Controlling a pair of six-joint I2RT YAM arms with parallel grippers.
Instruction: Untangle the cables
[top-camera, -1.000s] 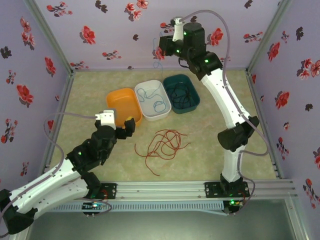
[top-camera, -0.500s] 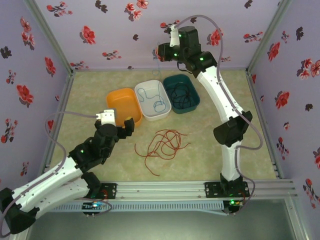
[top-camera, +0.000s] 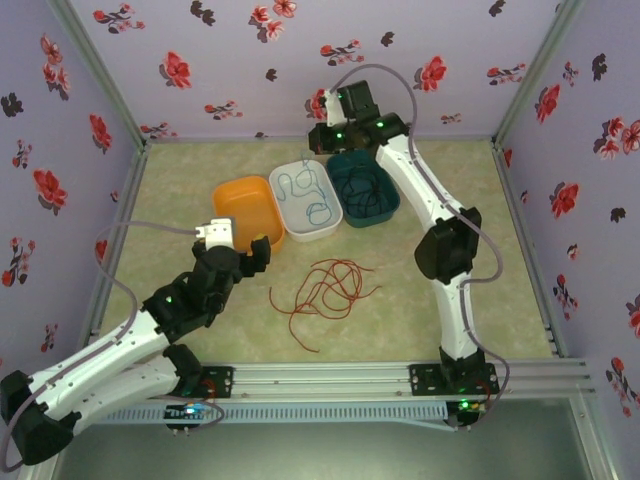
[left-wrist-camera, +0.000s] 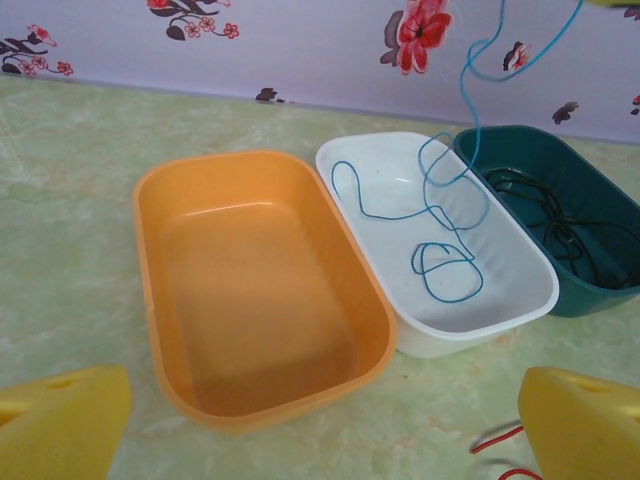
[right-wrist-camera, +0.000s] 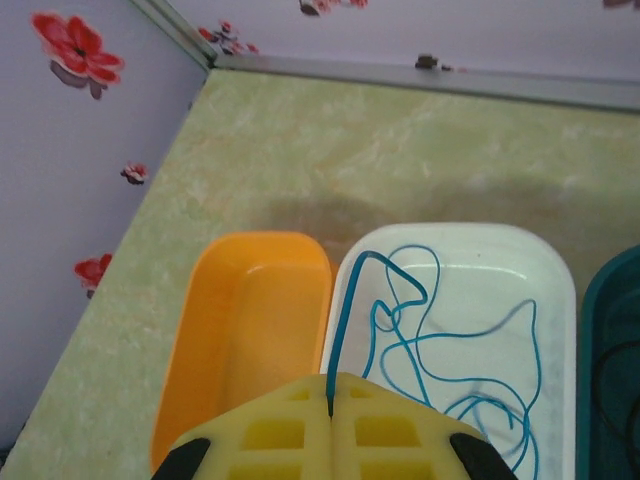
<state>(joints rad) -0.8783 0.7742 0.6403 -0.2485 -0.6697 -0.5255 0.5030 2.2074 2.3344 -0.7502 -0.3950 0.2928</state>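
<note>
Your left arm (top-camera: 105, 362) and right arm (top-camera: 425, 190) wear white shells between black joints dotted with green lights, a thin grey cable (top-camera: 385, 69) loops along each, and the left gripper (left-wrist-camera: 320, 430) and right gripper (right-wrist-camera: 331, 420) have foam-yellow fingers (left-wrist-camera: 575, 420).

A lab test cell: floral-papered walls (top-camera: 230, 60), aluminium rail (top-camera: 330, 375), bolted robot arms (top-camera: 425, 190).

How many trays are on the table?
3, in one row: the orange tray at the left, the white tray in the middle, the dark green tray at the right. None seems hidden.
</note>
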